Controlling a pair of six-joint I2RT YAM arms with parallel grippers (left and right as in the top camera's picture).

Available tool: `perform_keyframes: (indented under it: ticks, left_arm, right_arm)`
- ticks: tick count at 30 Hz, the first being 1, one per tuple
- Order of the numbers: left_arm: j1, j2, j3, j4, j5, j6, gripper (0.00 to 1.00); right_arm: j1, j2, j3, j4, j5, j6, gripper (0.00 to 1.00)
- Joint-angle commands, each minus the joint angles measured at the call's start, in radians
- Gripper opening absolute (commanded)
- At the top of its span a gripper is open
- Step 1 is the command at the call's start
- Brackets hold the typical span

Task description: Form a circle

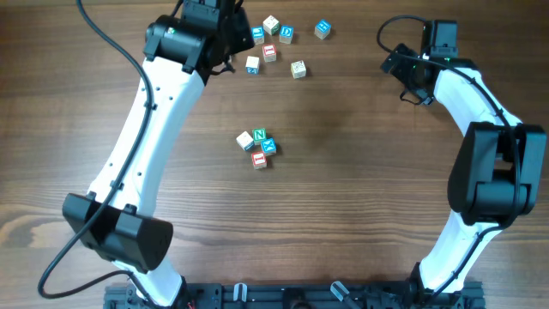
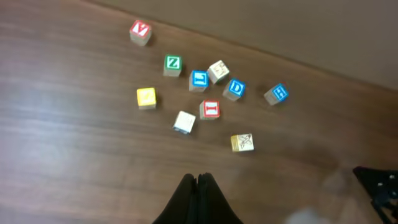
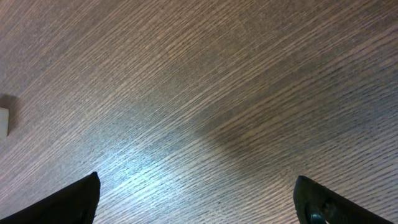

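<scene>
Listing by view, pincers first.

Left wrist view only: left pincer [image 2: 198, 179], jaws pressed together, holding nothing, raised above the table [image 2: 74, 143]. Ahead of its tips lies the loose scatter of letter cubes. Two white cubes are nearest the tips. The yellow cube [image 2: 146, 97] is off to one side and the green Z cube [image 2: 172, 63] and blue D cube [image 2: 235, 88] are farther out. The red V cube [image 2: 140, 31] is farthest. None touches the pincer.

Right wrist view only: right pincer [image 3: 196, 180], jaws spread wide with bare wood grain between the fingers [image 3: 74, 199]. It holds nothing. A pale sliver [image 3: 3, 121] at the frame edge is too cropped to identify.

Overhead view only: the circle [image 1: 258, 147], a tight cluster of small cubes touching one another, with the green N cube [image 1: 259, 135] on top. It lies well apart from both pincers, on the base side of the left one and between the two arms. Neither wrist camera takes it in.

Arm pose, overhead: the left arm [image 1: 141, 137] stretches diagonally from the near edge, its wrist over the loose scatter. The right arm [image 1: 480, 112] is folded, with the elbow out to the side and the forearm reaching inward at the far side.
</scene>
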Motion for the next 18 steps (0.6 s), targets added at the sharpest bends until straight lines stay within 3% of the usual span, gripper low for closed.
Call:
perform_keyframes:
  ticks: [1, 10, 14, 18]
  left_arm:
    - [-0.005, 0.1, -0.001, 0.044, 0.016, 0.037, 0.04]
    - [-0.01, 0.345, -0.001, 0.333, 0.079, 0.097, 0.07]
    - [0.004, 0.456, -0.001, 0.394, 0.079, 0.1, 0.56]
    - [0.027, 0.513, -0.001, 0.431, 0.079, 0.119, 0.52]
  right_arm:
    - [0.002, 0.017, -0.004, 0.002, 0.01, -0.013, 1.0]
    - [0.002, 0.017, -0.004, 0.002, 0.01, -0.013, 1.0]
    - [0.002, 0.017, -0.004, 0.002, 0.01, -0.013, 1.0]
    - [0.002, 0.017, -0.004, 0.002, 0.01, -0.013, 1.0]
